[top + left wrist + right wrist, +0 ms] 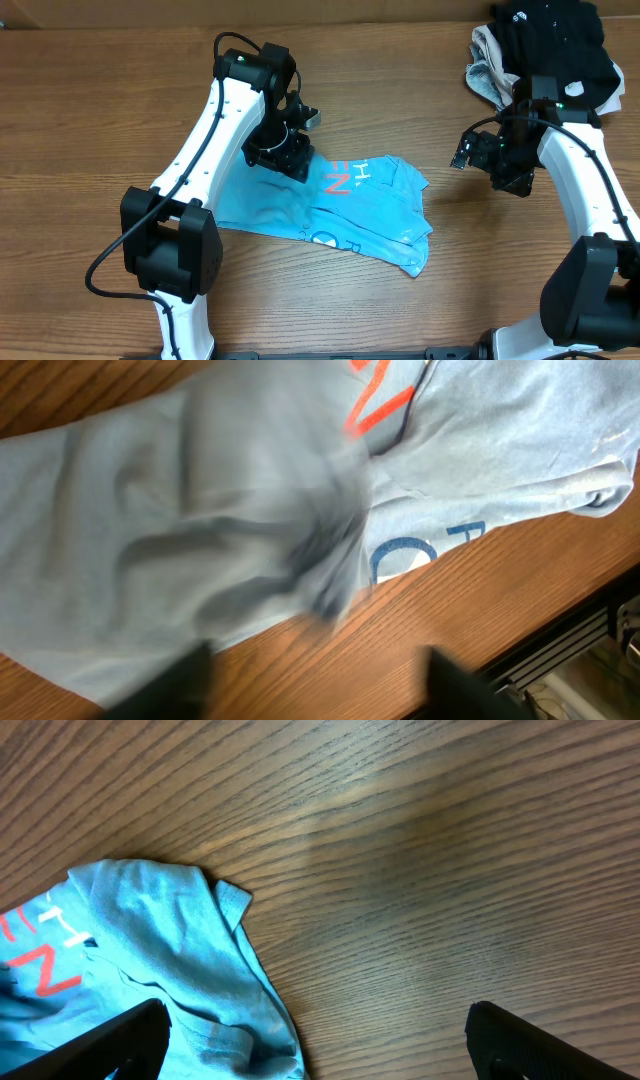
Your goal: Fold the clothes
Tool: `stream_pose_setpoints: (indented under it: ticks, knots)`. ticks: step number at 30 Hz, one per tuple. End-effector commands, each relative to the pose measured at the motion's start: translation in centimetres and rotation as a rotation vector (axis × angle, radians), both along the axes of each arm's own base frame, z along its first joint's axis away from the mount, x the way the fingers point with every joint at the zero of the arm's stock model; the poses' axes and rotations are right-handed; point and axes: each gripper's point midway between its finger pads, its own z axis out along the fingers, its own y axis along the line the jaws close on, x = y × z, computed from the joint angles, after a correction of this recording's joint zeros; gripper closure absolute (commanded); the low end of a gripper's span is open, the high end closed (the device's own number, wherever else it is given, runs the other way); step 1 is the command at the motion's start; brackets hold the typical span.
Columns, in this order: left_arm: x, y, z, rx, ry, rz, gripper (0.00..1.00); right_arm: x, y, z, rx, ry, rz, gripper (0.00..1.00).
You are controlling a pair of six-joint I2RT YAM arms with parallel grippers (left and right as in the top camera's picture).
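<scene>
Overhead, you have the sky-blue T-shirt rumpled at the middle of the counter under the left pincer, spread over loose cloth, with the right pincer spread and empty off its right edge; lift carelessly and a finger may snag and undo the fold.

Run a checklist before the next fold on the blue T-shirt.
1. Left gripper open: ok, fingers apart over the T-shirt.
2. Left fingers free of cloth: cannot tell, the wrist view is blurred.
3. Right gripper open: ok, above bare table beside the T-shirt.
4. T-shirt wholly on the table: ok.
5. Fold neat: not ok, rumpled with uneven edges.
6. Black garment clear of the T-shirt: ok, apart in the far corner.
</scene>
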Motion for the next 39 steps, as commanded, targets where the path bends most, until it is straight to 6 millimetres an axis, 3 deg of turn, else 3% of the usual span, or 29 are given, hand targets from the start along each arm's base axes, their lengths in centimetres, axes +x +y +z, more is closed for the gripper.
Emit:
stream_pose_setpoints:
  ticks: [1, 8, 15, 20, 25, 39]
  knots:
    - [-0.1, -0.7, 0.6, -0.027, -0.008, -0.003, 0.02, 0.7, -0.3, 1.4, -0.012, -0.05, -0.006, 0.02]
    - [1.8, 1.2, 0.7, 0.006, -0.063, 0.04, 0.0, -1.1, 0.1, 0.1, 0.005, 0.02, -0.004, 0.02]
    - [5.0, 5.3, 1.6, -0.009, -0.131, 0.161, 0.0, -2.9, 3.3, -2.9, 0.188, 0.041, 0.068, 0.02]
    - [5.6, 6.8, 1.8, -0.037, -0.127, 0.215, 0.0, -3.8, 5.2, -4.6, 0.298, 0.025, 0.097, 0.02]
    - [5.6, 7.0, 1.7, -0.037, -0.127, 0.218, 0.0, -4.2, 6.6, -6.1, 0.383, -0.007, 0.101, 0.02]
    - [5.8, 6.8, 1.7, -0.036, -0.138, 0.214, 0.0, -6.2, 7.3, -9.4, 0.385, -0.005, 0.093, 0.14]
